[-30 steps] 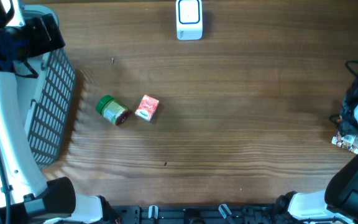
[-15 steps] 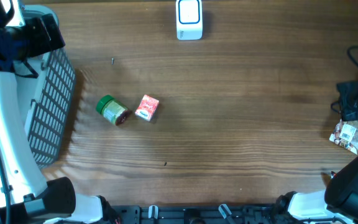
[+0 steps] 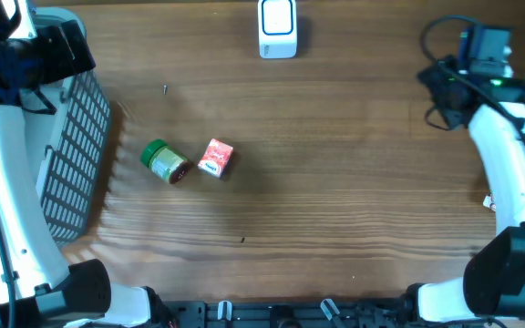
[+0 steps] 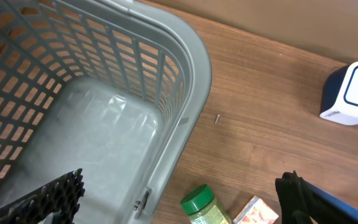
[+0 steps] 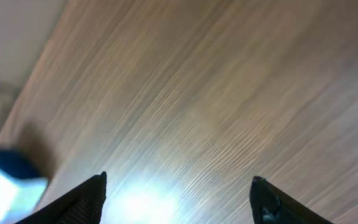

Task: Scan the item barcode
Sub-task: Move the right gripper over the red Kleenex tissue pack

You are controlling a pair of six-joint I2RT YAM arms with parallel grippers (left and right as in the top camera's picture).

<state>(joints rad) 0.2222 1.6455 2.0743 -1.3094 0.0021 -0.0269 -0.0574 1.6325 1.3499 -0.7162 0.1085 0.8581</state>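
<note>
Brown wood-grain table (image 3: 335, 182) under both arms. At far edge, near centre: white-and-blue scanner (image 3: 277, 28). Left of centre, well apart from scanner: jar (image 3: 166, 161) with green lid, lying on its side, and red box (image 3: 215, 157) just beside it; impossible to tell whether touching. No barcode visible on either. At far left: grey basket (image 3: 71, 164).

Left gripper (image 4: 174, 190) hanging above basket, jaws spread wide, holding nothing. Right gripper (image 5: 178, 193) over right side of table, jaws apart with only bare wood between, holding nothing; well apart from both items.

No item in either grip, so scan judged not yet begun. Risks from here:
- rolling of jar under a glancing touch, given its round side on the wood
- skidding of box if pinched off-centre
- knocking one item while closing on its neighbour, given the tight spacing
- a failed read through barcode turned down or away from scanner
- clash of arms if both sent to same spot
- snagging of black cable (image 3: 437, 41) looped by right arm on a long reach left
</note>
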